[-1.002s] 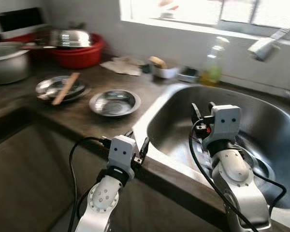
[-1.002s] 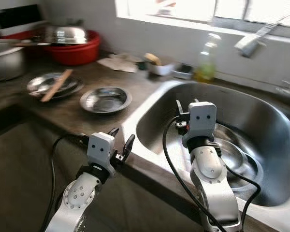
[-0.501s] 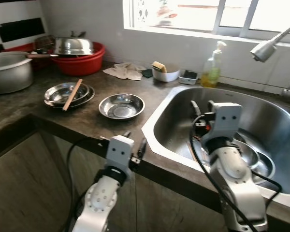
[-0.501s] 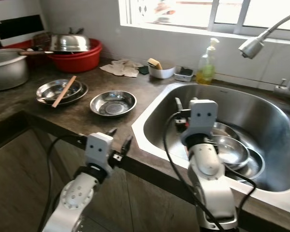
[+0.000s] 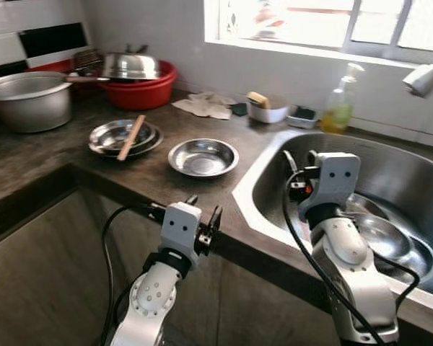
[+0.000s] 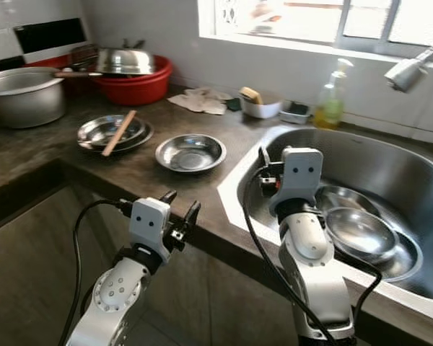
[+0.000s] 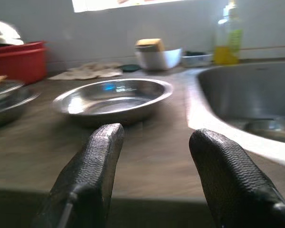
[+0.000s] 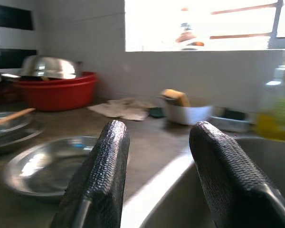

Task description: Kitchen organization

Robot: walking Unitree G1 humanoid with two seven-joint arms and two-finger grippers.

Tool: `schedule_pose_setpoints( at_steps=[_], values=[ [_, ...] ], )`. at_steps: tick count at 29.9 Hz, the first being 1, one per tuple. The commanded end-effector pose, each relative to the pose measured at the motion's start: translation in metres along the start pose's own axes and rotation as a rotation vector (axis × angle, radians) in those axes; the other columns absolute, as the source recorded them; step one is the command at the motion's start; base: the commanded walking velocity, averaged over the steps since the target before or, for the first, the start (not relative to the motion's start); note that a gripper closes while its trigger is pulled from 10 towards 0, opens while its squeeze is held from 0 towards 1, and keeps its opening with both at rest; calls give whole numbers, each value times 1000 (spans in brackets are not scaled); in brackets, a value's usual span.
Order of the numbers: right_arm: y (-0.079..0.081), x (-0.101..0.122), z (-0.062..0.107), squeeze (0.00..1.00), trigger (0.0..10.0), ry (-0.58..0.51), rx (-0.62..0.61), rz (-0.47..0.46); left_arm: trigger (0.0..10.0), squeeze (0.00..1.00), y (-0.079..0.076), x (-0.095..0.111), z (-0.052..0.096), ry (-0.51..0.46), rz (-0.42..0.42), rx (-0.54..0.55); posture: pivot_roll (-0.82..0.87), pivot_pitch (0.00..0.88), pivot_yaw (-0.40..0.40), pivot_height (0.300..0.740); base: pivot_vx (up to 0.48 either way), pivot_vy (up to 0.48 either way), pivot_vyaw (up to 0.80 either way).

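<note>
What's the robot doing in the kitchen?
It stands at the counter and holds nothing yet. The left gripper hangs at the counter's front edge, jaws open, facing a steel bowl. The right gripper is raised over the sink, open too, where more bowls lie.

Dark stone countertop (image 5: 36, 155) wraps corner, running 9 to 3 o'clock. Grey cabinet fronts (image 5: 50, 267) below. Pale wall (image 5: 173, 32) behind. Bright window (image 5: 325, 21) at 1 o'clock, white sill (image 5: 303, 50), daylight glare. Black tile band (image 5: 54, 40) at 10 o'clock.
</note>
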State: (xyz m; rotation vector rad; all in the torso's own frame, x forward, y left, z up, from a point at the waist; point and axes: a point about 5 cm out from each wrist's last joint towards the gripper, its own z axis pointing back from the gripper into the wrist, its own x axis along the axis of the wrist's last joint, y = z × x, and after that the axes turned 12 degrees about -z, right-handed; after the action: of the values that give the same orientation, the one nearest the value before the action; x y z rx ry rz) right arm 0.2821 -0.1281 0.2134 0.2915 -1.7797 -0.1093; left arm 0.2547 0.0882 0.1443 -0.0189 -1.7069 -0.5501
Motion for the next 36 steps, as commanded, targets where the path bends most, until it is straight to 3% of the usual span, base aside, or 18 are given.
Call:
schedule_pose_setpoints(
  at_steps=[1,14,23,29,36],
  values=[
    [-2,1,-1,0,10000,6,-6,0,10000,0,-1,2,-1,-5,-1,-6,34,0,-22,740,0,0,0],
    [-4,0,-6,0,10000,28,-7,-6,10000,0,-2,1,0,0,-2,-6,33,0,-26,740,0,0,0],
    [-11,-5,-16,0,10000,80,8,41,10000,0,-8,0,2,3,-21,-20,33,0,-33,740,0,0,0],
    [-10,-7,-22,0,10000,90,32,57,10000,0,-9,-2,5,21,-24,-13,35,0,-41,740,139,-362,0],
    [-6,-5,-31,0,10000,94,44,39,10000,0,-5,-3,6,40,-4,22,40,17,-48,740,95,-37,643]
  ],
)
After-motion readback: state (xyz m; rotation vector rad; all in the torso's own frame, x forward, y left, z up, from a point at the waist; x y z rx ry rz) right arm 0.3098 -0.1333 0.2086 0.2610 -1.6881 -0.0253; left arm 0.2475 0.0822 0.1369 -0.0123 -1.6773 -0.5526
